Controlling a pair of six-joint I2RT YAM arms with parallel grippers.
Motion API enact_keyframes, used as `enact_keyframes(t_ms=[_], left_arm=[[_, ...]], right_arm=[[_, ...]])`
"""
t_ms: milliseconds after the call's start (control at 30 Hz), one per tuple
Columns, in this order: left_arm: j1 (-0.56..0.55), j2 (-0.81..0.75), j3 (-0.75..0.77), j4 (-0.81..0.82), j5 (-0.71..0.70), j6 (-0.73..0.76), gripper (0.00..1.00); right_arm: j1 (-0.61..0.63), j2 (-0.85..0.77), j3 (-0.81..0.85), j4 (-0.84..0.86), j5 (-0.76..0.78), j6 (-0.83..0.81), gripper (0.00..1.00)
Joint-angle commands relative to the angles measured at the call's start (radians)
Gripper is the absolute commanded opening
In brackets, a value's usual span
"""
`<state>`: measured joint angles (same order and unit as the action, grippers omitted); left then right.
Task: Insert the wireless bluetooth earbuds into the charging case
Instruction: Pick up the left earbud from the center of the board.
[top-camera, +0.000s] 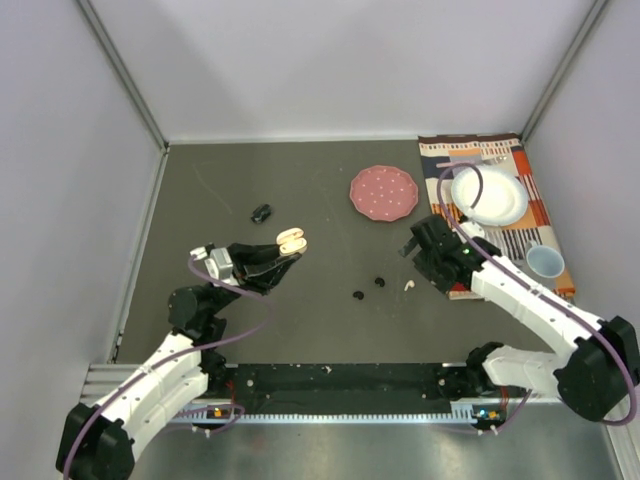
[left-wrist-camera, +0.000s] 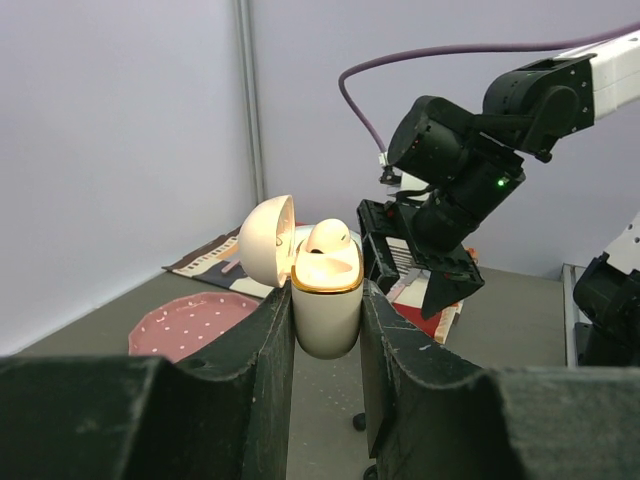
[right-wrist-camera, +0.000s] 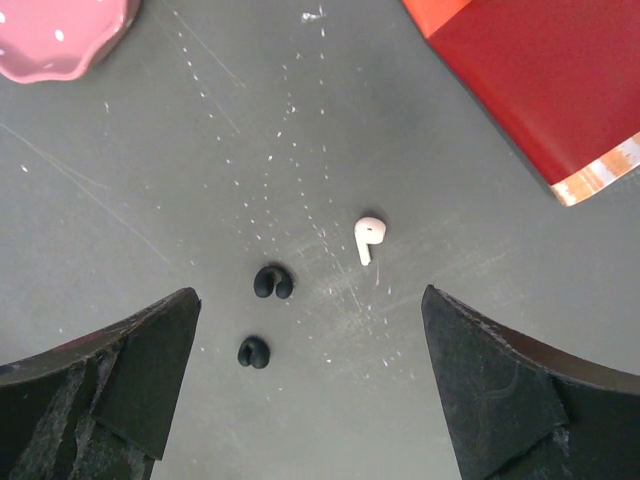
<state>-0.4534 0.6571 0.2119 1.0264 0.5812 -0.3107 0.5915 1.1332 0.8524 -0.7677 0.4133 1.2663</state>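
The left gripper (top-camera: 283, 255) is clamping the white charging case (left-wrist-camera: 326, 320) between its fingers and holding it upright above the table (top-camera: 200, 190). Its lid (left-wrist-camera: 268, 240) is hanging open to one side, and one seated white earbud (left-wrist-camera: 328, 237) is sitting in the case's top. Over on the right, the right gripper (right-wrist-camera: 310, 295) is hovering with its jaws spread wide and nothing between them. Below it, the loose white earbud (right-wrist-camera: 368, 238) is lying on the table. A black earbud (right-wrist-camera: 272, 283) and a second black earbud (right-wrist-camera: 253, 351) are resting near it, all three apart from each other. Further back, a small dark object (top-camera: 262, 212) is sitting alone. Beyond that, the pink disc (top-camera: 383, 192) is lying beside the patterned mat (top-camera: 500, 155), which is carrying a white plate (top-camera: 505, 208) and a pale bowl (top-camera: 546, 262).
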Motion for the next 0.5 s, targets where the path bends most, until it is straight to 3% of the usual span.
enact_keyframes(t_ms=[0,33,233,300,467], left_arm=[[0.001,-0.020,0.003,0.011,-0.018,0.015,0.00],[0.001,-0.022,0.003,0.008,-0.020,0.015,0.00],[0.001,-0.019,0.006,-0.006,-0.024,0.016,0.00],[0.001,-0.016,0.007,-0.009,-0.024,0.015,0.00],[0.001,-0.022,0.009,-0.020,-0.029,0.016,0.00]], right_arm=[[-0.013,0.066,0.091,-0.063,-0.036,0.044,0.90],[-0.015,0.079,0.115,-0.074,-0.042,0.042,0.83],[-0.027,0.180,0.165,-0.145,-0.074,0.050,0.84],[-0.045,0.206,0.162,-0.145,-0.109,0.061,0.79],[-0.048,0.249,0.154,-0.147,-0.125,0.079,0.76]])
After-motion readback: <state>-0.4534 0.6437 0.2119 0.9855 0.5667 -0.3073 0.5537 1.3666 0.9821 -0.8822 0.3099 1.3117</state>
